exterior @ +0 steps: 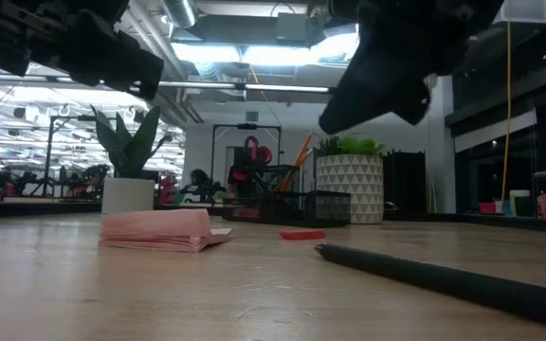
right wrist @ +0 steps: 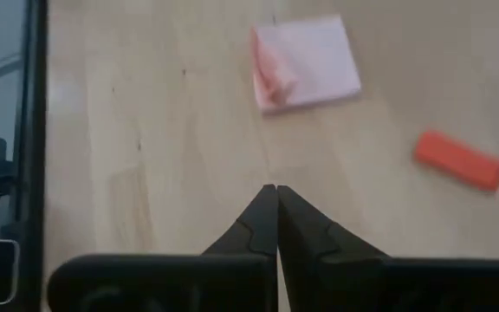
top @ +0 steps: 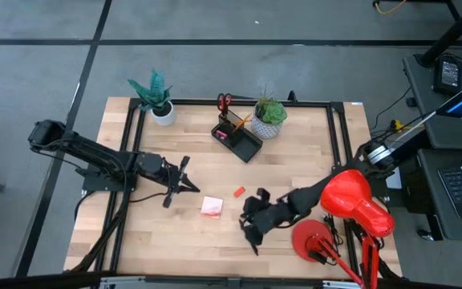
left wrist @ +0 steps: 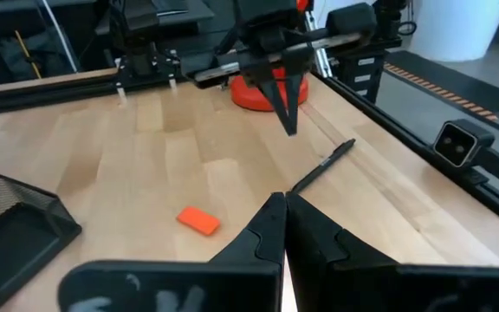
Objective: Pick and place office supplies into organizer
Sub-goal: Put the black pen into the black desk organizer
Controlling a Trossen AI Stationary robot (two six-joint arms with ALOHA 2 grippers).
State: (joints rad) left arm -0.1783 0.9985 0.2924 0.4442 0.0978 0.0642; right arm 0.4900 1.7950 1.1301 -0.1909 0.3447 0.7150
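The black organizer (top: 237,138) stands at the table's far middle with red-handled scissors (top: 224,102) and an orange pencil (top: 240,123) upright in it. A pink sticky-note pad (top: 212,206) and a red eraser (top: 239,192) lie flat on the wood, and a black pen (left wrist: 323,169) lies beside them. My left gripper (top: 191,183) hovers shut, left of the pad, holding nothing. My right gripper (top: 252,239) is shut too and slants down above the table just right of the pad, over the pen (exterior: 425,273), with nothing between its fingers (right wrist: 275,208).
Two potted plants in white pots (top: 163,103) (top: 269,119) flank the organizer at the far edge. A black frame rail (top: 339,144) runs around the table. A red rounded object (top: 358,201) and a red disc (top: 315,241) sit at the near right corner.
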